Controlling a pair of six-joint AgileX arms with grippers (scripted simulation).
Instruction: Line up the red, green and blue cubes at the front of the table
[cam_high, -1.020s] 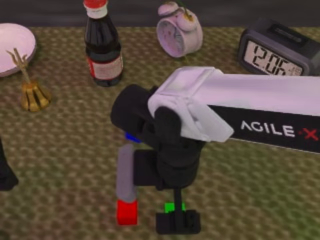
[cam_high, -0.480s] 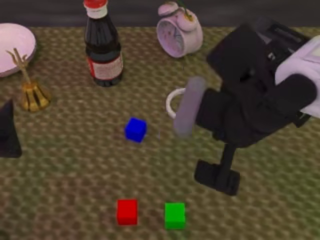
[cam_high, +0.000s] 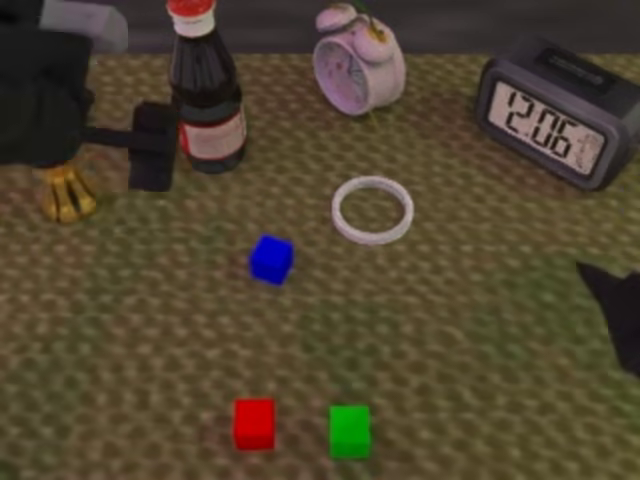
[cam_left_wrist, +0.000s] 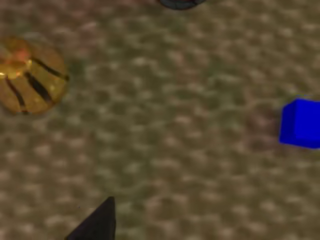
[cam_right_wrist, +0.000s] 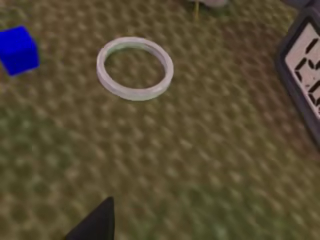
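Red cube (cam_high: 254, 424) and green cube (cam_high: 349, 431) sit side by side at the worktop's (cam_high: 480, 360) front edge, apart. Blue cube (cam_high: 271, 259) waits mid-worktop, near a white ring (cam_high: 372, 210). Left end effector (cam_high: 152, 146) hovers beside the bottle (cam_high: 204, 90), holding nothing (whether parted or closed I cannot tell). Right arm parked at the right edge. That cube looks light, rigid, probably slippery: pinch two opposite flat faces squarely.

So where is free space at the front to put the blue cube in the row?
Bare table lies right of the green cube, and left of the red cube; either end would extend the row. The blue cube stands alone mid-table. The back is crowded: bottle, alarm clock, digital clock, ring, with the left gripper beside the bottle.
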